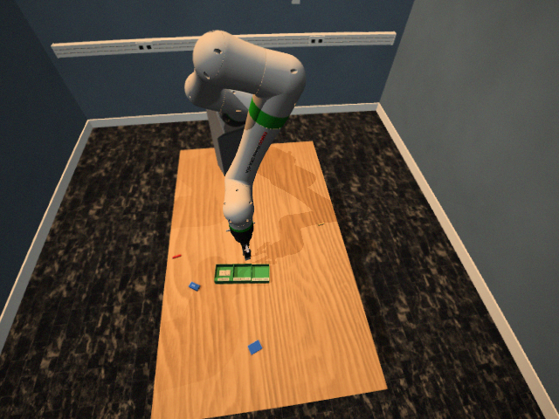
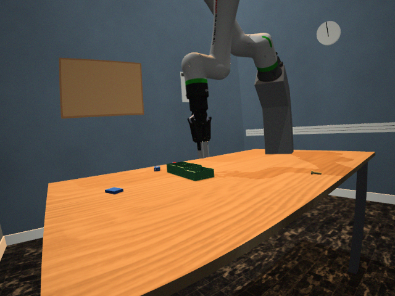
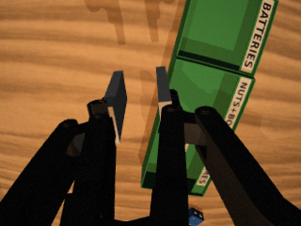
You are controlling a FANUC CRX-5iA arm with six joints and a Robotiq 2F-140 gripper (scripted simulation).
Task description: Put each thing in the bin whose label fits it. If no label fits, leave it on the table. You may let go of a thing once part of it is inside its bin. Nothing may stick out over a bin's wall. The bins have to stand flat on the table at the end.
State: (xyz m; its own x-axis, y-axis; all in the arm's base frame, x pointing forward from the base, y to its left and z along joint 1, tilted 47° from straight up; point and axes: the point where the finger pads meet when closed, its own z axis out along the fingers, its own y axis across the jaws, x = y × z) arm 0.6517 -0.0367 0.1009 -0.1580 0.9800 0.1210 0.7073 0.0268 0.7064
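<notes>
Domino in Games, jaws empty

In the top view, my gripper [image 1: 247, 257] [image 2: 203, 156] [image 3: 141, 83] hangs at twelve o'clock of the bins [image 1: 242, 282] [image 2: 195, 175] [image 3: 212, 67], fingers partly open, nothing between them. The domino [image 1: 224, 272] lies in the nine-o'clock bin. Outside, on the table [image 1: 298, 315] [image 2: 153, 229] [image 3: 42, 61]: blue block [image 1: 194, 286] [image 2: 157, 168] [image 3: 196, 216] at eight, blue square [image 1: 255, 346] [image 2: 113, 190] near six, bolt [image 1: 320, 223] [image 2: 316, 172], it seems, at two, red piece [image 1: 176, 256] [image 2: 174, 163] past nine.

High frontal overview facing the pedestal; low tableside view, sharing the bins; close downward wrist view.

Domino [image 1: 224, 272] seemingly in the games bin [image 1: 216, 274] [image 3: 148, 181].
</notes>
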